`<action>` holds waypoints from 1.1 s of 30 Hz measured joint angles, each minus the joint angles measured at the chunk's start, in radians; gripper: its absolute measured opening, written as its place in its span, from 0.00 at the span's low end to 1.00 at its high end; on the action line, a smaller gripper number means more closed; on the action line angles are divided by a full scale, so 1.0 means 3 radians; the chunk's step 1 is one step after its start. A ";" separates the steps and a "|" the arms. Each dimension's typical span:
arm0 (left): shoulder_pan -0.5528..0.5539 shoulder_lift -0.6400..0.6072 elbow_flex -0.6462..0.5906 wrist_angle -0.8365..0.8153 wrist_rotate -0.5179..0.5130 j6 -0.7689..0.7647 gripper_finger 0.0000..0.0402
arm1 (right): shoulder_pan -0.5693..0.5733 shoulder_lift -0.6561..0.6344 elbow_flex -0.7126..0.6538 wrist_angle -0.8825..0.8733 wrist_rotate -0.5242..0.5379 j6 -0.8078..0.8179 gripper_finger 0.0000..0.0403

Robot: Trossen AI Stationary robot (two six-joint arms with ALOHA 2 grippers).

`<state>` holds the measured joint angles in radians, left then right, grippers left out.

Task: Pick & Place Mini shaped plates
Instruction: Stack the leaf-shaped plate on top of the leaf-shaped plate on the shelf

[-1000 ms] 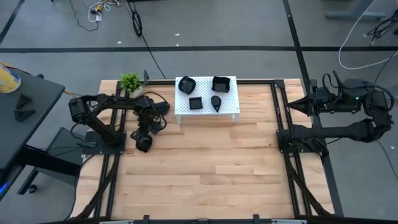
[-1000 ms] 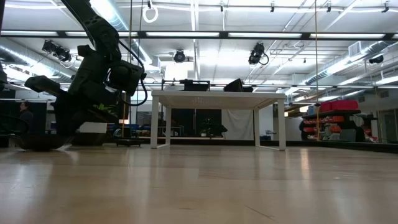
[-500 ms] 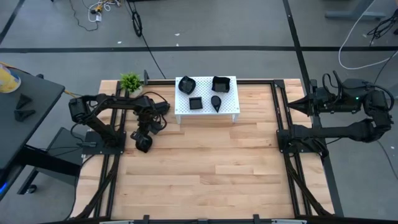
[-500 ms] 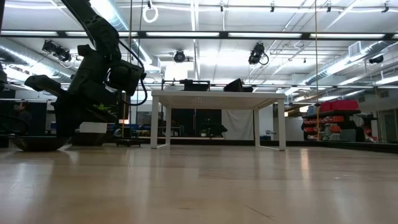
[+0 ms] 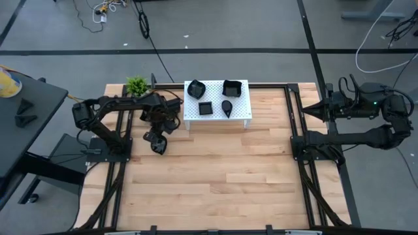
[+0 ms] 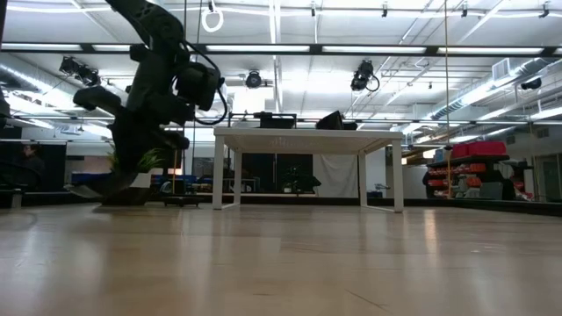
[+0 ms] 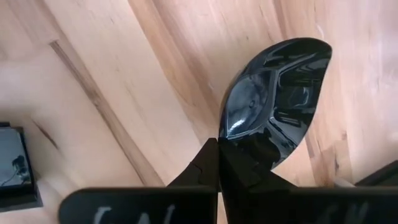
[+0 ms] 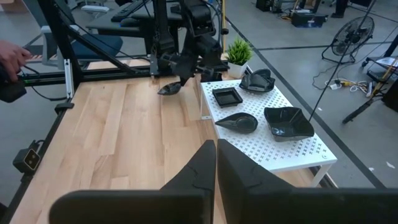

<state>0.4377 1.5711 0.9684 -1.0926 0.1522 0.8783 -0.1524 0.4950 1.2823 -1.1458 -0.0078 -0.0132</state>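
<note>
My left gripper is shut on a glossy black teardrop dish, seen also in the high view and the low view, left of the white perforated stand. On the stand rest a wavy-edged dish, a large square dish, a small square dish and a teardrop dish. My right gripper is shut and waits at the table's right edge, touching nothing. My left gripper pinches the teardrop dish by its rim between the two fingers, coming from above and pointing down. The dish hangs tilted below the fingers, lifted clear of the table.
A small green potted plant stands at the far left corner, close behind the left arm. Black frame rails run along both sides of the wooden table. A person's hand shows beyond the table's edge in the right wrist view.
My left gripper has risen and moved toward the table's right and the stand, having shut on the dish. The teardrop dish, which lay low by the table before, is now lifted clear and hangs tilted.
</note>
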 joint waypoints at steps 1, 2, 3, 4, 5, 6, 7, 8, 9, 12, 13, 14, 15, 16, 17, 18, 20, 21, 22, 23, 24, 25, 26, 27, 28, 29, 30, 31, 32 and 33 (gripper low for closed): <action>0.0000 0.0000 0.0012 -0.0021 0.0000 -0.0013 0.01 | -0.0001 0.0000 0.0001 0.0001 0.0001 0.0000 0.05; 0.0000 0.0000 0.0025 -0.0042 -0.0003 -0.0018 0.01 | -0.0001 0.0000 0.0001 0.0001 0.0000 0.0000 0.05; -0.0001 0.0000 0.0040 -0.0069 -0.0003 -0.0029 0.01 | 0.0000 0.0000 0.0000 0.0000 0.0000 0.0000 0.05; -0.0001 0.0000 0.0060 -0.0107 -0.0002 -0.0040 0.01 | -0.0001 0.0000 0.0001 0.0001 0.0000 0.0000 0.05; 0.0000 0.0000 0.0081 -0.0152 -0.0003 -0.0071 0.01 | -0.0001 0.0000 0.0000 0.0001 0.0000 0.0000 0.05; 0.0000 0.0001 0.0106 -0.0198 -0.0002 -0.0108 0.01 | 0.0000 0.0000 0.0000 0.0001 0.0000 0.0000 0.05; 0.0000 0.0001 0.0136 -0.0239 -0.0003 -0.0146 0.01 | -0.0001 0.0000 0.0000 0.0001 0.0000 -0.0001 0.05; 0.0000 0.0001 0.0175 -0.0285 -0.0002 -0.0187 0.01 | -0.0001 0.0000 0.0000 0.0001 0.0000 0.0000 0.05; 0.0000 0.0001 0.0217 -0.0316 -0.0002 -0.0213 0.01 | -0.0001 0.0000 0.0000 0.0001 0.0000 0.0000 0.05; 0.0000 0.0003 0.0377 -0.0411 -0.0002 -0.0345 0.01 | 0.0000 0.0000 0.0000 0.0000 0.0001 -0.0001 0.05; 0.0001 0.0003 0.0446 -0.0432 0.0000 -0.0399 0.01 | -0.0001 0.0000 0.0001 0.0000 0.0000 -0.0001 0.05; 0.0006 0.0003 0.0517 -0.0446 0.0011 -0.0479 0.01 | 0.0000 0.0000 0.0001 0.0001 0.0001 0.0000 0.05; 0.0009 0.0003 0.0593 -0.0451 0.0028 -0.0576 0.01 | -0.0001 0.0000 0.0000 0.0000 0.0000 0.0000 0.05; 0.0013 0.0003 0.0668 -0.0451 0.0046 -0.0679 0.01 | 0.0000 0.0000 0.0000 0.0000 0.0000 -0.0001 0.05; 0.0015 0.0003 0.0744 -0.0451 0.0072 -0.0775 0.01 | -0.0001 0.0000 0.0000 0.0000 0.0000 -0.0001 0.05; 0.0015 0.0003 0.0828 -0.0448 0.0102 -0.0881 0.01 | -0.0001 0.0000 0.0001 0.0000 0.0001 0.0000 0.05; 0.0015 0.0003 0.0982 -0.0450 0.0146 -0.1103 0.01 | -0.0001 0.0000 0.0000 0.0000 0.0001 -0.0001 0.05; 0.0015 0.0003 0.1061 -0.0451 0.0172 -0.1222 0.01 | -0.0001 0.0000 0.0001 0.0001 0.0001 -0.0001 0.05; 0.0015 0.0003 0.1137 -0.0450 0.0200 -0.1331 0.01 | -0.0001 0.0000 0.0001 0.0001 0.0000 -0.0001 0.05; 0.0015 0.0003 0.1209 -0.0452 0.0227 -0.1438 0.01 | 0.0000 0.0000 0.0001 0.0001 0.0001 0.0000 0.05; 0.0015 0.0003 0.1281 -0.0450 0.0249 -0.1537 0.01 | -0.0001 0.0000 0.0000 0.0001 0.0000 0.0000 0.05; 0.0015 0.0003 0.1346 -0.0448 0.0277 -0.1628 0.01 | 0.0000 0.0000 0.0001 0.0000 0.0000 0.0000 0.05; 0.0015 0.0003 0.1404 -0.0451 0.0303 -0.1716 0.01 | -0.0001 0.0000 0.0000 0.0001 0.0000 0.0000 0.05; 0.0015 0.0003 0.1461 -0.0451 0.0326 -0.1803 0.01 | -0.0001 0.0000 0.0001 0.0001 0.0000 0.0000 0.05; 0.0015 0.0003 0.1516 -0.0448 0.0353 -0.1888 0.01 | -0.0001 0.0000 0.0000 0.0001 0.0000 0.0000 0.05; 0.0015 0.0003 0.1564 -0.0448 0.0373 -0.1979 0.01 | -0.0001 0.0000 0.0001 0.0001 0.0001 0.0000 0.05; 0.0014 0.0003 0.1609 -0.0449 0.0383 -0.2086 0.01 | 0.0000 0.0000 0.0000 0.0000 0.0001 0.0000 0.05; 0.0014 0.0003 0.1658 -0.0450 0.0382 -0.2211 0.01 | -0.0001 0.0000 0.0000 0.0001 0.0001 0.0000 0.05; 0.0015 0.0004 0.1709 -0.0450 0.0383 -0.2345 0.01 | -0.0001 0.0000 0.0001 0.0001 0.0000 -0.0001 0.05; 0.0015 0.0004 0.1757 -0.0439 0.0383 -0.2508 0.01 | -0.0001 0.0000 0.0001 0.0001 0.0001 0.0000 0.05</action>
<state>0.4423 1.5723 1.4955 -1.2243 0.2670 0.1259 -0.1528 0.4950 1.2825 -1.1456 -0.0075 -0.0132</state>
